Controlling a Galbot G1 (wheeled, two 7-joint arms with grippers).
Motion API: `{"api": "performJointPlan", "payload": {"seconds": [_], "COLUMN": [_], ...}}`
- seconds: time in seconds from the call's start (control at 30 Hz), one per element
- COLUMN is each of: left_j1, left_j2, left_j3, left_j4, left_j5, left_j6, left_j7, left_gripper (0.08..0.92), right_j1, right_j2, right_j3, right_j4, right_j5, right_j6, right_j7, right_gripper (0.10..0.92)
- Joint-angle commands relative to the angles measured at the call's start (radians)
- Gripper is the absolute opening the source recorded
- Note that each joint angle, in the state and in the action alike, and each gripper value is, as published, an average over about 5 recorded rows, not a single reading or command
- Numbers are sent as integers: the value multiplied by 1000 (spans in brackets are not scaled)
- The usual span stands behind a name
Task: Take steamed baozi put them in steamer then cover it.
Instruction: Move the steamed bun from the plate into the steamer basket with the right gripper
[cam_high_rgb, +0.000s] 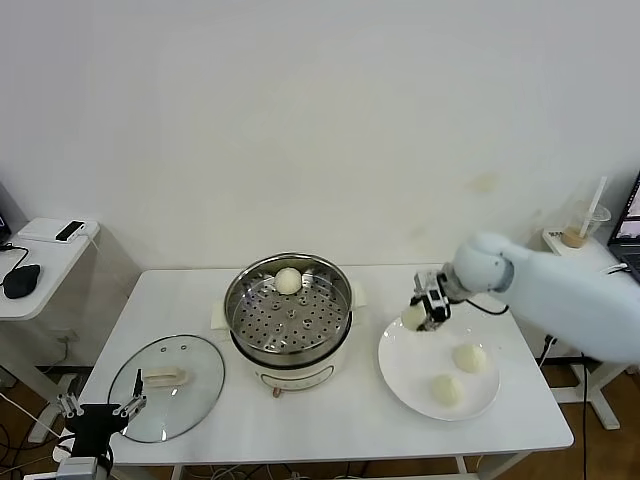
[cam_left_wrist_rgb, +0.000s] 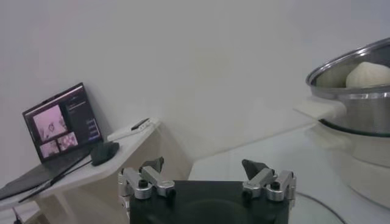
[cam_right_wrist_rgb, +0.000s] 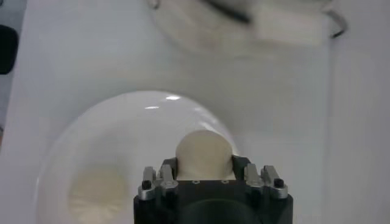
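Right gripper (cam_high_rgb: 425, 313) fingers clamped on bun (cam_right_wrist_rgb: 203, 153) at plate (cam_high_rgb: 400, 372) 10 o'clock (left gripper (cam_left_wrist_rgb: 207, 175) fingers wide, parked).

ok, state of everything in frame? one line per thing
right gripper: shut on a baozi at the plate's near-steamer edge
left gripper: open, idle near the glass lid
steamer: uncovered, one baozi inside at the back
glass lid: off, flat on the table, handle up
white plate: holds two loose baozi
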Motion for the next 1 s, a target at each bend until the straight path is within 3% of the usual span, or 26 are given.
{"api": "performJointPlan", "payload": {"seconds": [0.03, 0.27, 0.6, 1.0], "left_j1": [-9, -16, -8, -7], "left_j2": [3, 21, 31, 11], "left_j3": [1, -3, -34, -46], "left_j4": [-1, 3, 3, 5], "left_j5": [-1, -2, -3, -1], "left_j6": [3, 5, 4, -1], "left_j7": [1, 2, 3, 1], "left_gripper": [823, 823, 823, 823], "right_j1": [294, 288, 108, -7], "right_j2": [104, 312, 624, 765], "right_j3": [-115, -118, -64, -56], "right_j4": [23, -49, -252, -423], "right_j5": [200, 296, 309, 274], "right_j6": [-41, -97, -156, -169], "right_j7": [32, 82, 147, 161], "right_gripper": [569, 576, 577, 577]}}
